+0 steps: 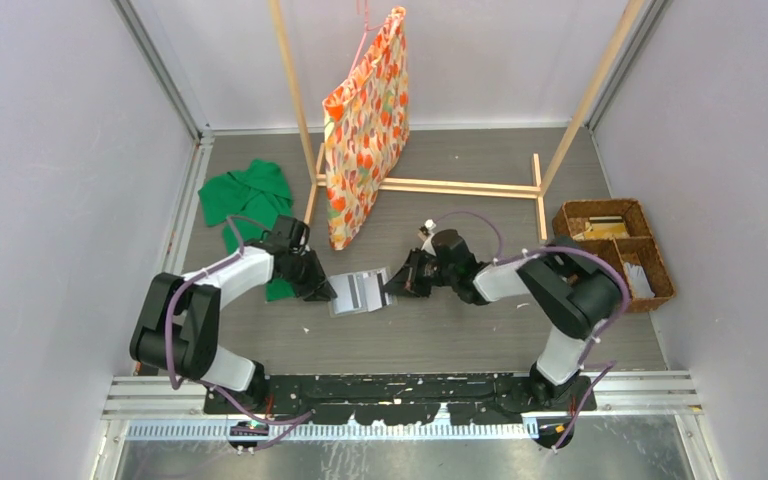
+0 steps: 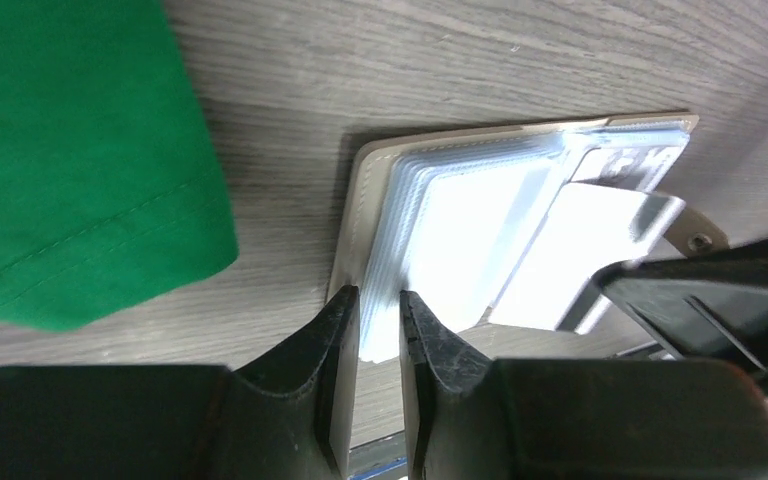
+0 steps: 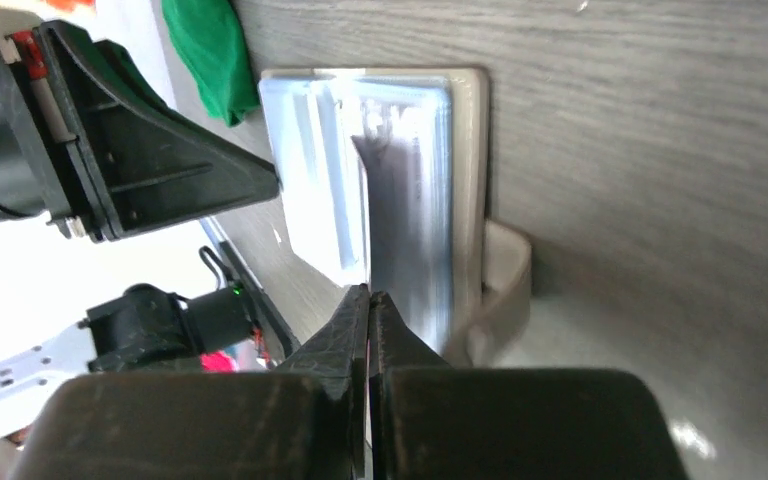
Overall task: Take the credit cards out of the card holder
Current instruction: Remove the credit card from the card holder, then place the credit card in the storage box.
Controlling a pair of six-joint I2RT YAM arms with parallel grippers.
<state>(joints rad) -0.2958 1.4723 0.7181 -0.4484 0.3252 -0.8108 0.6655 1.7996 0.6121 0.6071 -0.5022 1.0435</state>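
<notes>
- Clamping the card holder [image 2: 460, 220] is my left gripper [image 2: 380, 318], its fingers [image 2: 332, 335] nearly together on the edge of the pale pocket panels.
- The card holder lies open and flat on the table [image 2: 480, 50], straight ahead of those fingertips, between my two grippers.
- My right gripper [image 3: 368, 308] is closed to a hairline at the opposite edge; whether a card is pinched there I cannot tell.
- A green cloth [image 2: 70, 150] lies beside my left gripper, apart from the card holder.

Glossy, translucent plastic sleeves are noted in the card holder [image 2: 500, 230], bound in a smooth matt cover, leather-like. The table [image 2: 460, 60] is surfaced in matt grey wood grain. The green cloth [image 2: 70, 150] is seen as soft, matt woven fabric.
</notes>
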